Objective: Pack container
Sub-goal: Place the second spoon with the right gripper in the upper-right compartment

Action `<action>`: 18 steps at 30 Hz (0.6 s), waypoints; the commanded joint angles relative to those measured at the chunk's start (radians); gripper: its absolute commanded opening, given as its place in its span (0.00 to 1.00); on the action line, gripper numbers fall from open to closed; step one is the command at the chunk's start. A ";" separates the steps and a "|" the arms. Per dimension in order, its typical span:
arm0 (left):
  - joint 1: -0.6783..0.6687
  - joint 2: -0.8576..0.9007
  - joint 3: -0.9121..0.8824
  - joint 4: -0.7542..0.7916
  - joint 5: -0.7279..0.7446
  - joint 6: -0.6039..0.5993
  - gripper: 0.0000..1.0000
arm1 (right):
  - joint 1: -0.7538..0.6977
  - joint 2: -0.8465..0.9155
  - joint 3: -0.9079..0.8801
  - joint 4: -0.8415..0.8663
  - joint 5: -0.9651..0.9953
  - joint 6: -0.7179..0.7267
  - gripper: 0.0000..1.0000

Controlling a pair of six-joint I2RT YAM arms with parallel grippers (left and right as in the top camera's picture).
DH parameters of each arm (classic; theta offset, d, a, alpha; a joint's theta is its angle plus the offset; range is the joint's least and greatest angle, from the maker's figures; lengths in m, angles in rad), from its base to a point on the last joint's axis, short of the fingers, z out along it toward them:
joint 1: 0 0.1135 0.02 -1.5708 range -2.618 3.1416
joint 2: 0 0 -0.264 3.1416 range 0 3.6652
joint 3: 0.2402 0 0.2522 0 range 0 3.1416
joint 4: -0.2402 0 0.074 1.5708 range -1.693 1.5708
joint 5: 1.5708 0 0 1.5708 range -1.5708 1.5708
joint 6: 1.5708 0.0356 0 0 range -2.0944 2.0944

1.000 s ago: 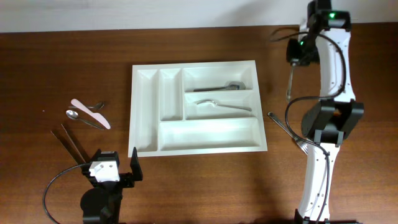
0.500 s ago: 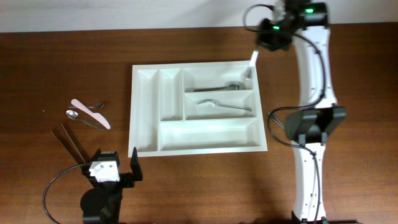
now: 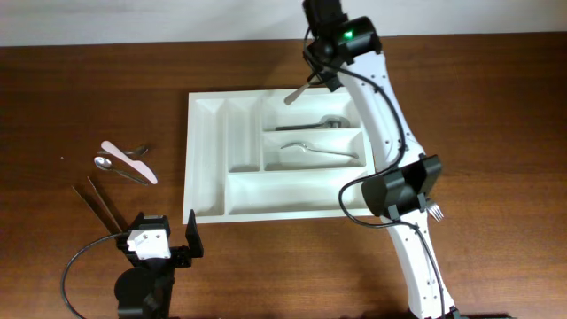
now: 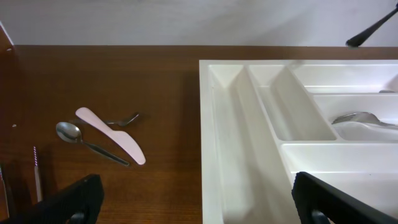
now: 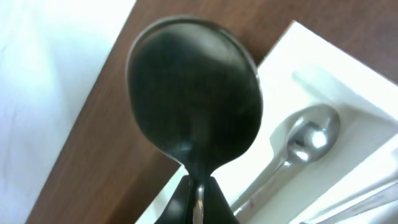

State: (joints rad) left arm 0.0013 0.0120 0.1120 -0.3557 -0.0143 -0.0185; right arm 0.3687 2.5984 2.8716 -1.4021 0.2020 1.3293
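We see the brown desk (image 3: pixel 89 80) carrying the white container (image 3: pixel 292 190) at its middle, with the long compartments on its right side. Our right claw (image 5: pixel 199 202) hovers over the container's far edge, above the top long compartment, clamped tight on the handle of a spoon (image 5: pixel 194 93). Our left claw (image 4: pixel 196 208) hovers high near the desk's front edge, by the container's near left corner, fingers spread wide with nothing between them. A second spoon (image 3: pixel 314 123) lies in the top long compartment and another utensil (image 3: pixel 314 149) lies in the one below. Left of the container lie a pale knife (image 3: pixel 128 161), a loose spoon (image 3: pixel 118 167) and a small fork (image 3: pixel 138 151).
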 commanded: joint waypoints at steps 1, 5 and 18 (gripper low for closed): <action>-0.003 -0.006 -0.003 -0.001 0.008 0.015 0.99 | 0.017 -0.005 -0.069 -0.032 0.072 0.169 0.04; -0.003 -0.006 -0.003 -0.001 0.008 0.016 0.99 | 0.017 -0.005 -0.183 -0.086 0.045 0.338 0.04; -0.003 -0.006 -0.003 -0.001 0.008 0.015 0.99 | 0.017 -0.006 -0.266 0.095 -0.015 0.220 0.29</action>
State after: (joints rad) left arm 0.0013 0.0120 0.1120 -0.3557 -0.0143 -0.0185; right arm 0.3840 2.5992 2.6064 -1.3621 0.2035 1.6520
